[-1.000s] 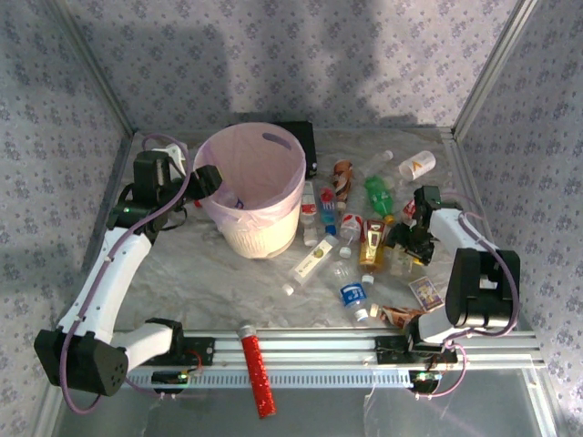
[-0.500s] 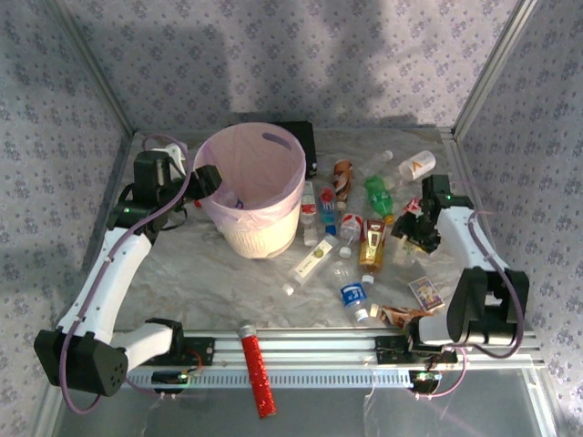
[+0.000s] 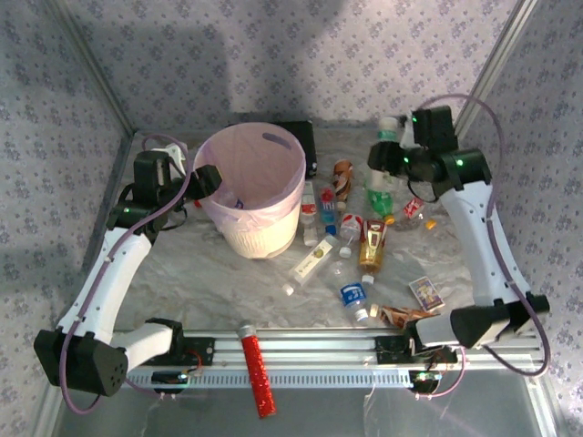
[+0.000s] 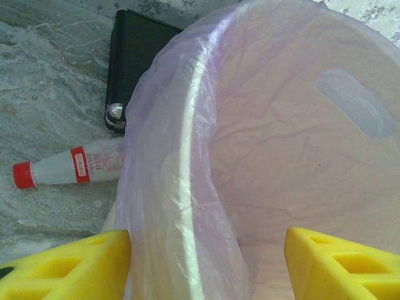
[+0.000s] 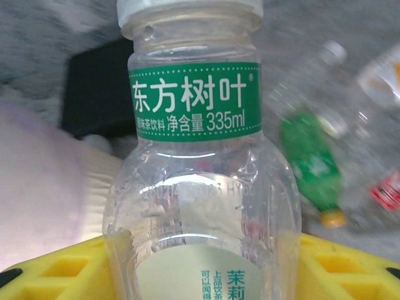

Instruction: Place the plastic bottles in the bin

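Top cam: L gripper [image 3: 206, 179] sits at the left rim of the bin [image 3: 266, 233], which stands upright at the far-left of the table [image 3: 228, 278]. R gripper [image 3: 382, 158] is up above the far-right clutter, closed round a clear bottle [image 3: 389, 132] w/ a green label. Other bottles lie loose btwn bin and R arm, incl. a green bottle [image 3: 376, 194] and an amber bottle [image 3: 372, 244]; a black box [image 3: 300, 138] sits just behind the bin. L wrist cam: yellow fingers [image 4: 62, 269] spread wide, nothing gripped, one finger outside the bin [image 4: 187, 187] wall and the other over the inside, rim btwn them. A red-capped bottle [image 4: 69, 169] lies on its side beside the bin, near the black box [image 4: 134, 62]. R wrist cam: clear bottle [image 5: 200, 187] clamped btwn the yellow fingers [image 5: 50, 272], cap end pointing up in the view. Behind it, blurred: green bottle [image 5: 309, 156] to the right, pink bin [image 5: 31, 206] to the left.
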Available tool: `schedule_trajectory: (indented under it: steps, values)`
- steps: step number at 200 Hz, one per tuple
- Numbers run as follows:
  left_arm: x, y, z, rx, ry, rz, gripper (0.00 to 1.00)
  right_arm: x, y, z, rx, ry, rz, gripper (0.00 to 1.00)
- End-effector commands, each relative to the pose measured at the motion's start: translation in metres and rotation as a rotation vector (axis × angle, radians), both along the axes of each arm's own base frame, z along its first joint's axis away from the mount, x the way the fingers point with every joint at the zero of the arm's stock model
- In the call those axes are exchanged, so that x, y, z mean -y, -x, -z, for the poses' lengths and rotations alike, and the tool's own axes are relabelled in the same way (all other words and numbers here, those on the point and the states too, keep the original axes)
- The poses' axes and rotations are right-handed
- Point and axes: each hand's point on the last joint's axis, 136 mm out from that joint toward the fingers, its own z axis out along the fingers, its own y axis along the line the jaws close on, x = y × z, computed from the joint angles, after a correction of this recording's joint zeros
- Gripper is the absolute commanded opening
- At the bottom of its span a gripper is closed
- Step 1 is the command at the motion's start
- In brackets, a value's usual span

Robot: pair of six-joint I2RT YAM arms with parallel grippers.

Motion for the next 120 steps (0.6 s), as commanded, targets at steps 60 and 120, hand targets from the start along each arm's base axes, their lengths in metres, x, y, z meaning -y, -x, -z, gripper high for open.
schedule_trajectory:
  steps: [60,120]
  values:
    - [-0.001,-0.002,0.011,-0.044,-0.044,0.005,0.66,-0.175,0.009,-0.054,0.118,0.012,-0.445,0.58]
    - [0.000,-0.002,0.009,-0.042,-0.041,0.008,0.66,-0.243,0.008,-0.006,0.029,0.075,-0.578,0.58]
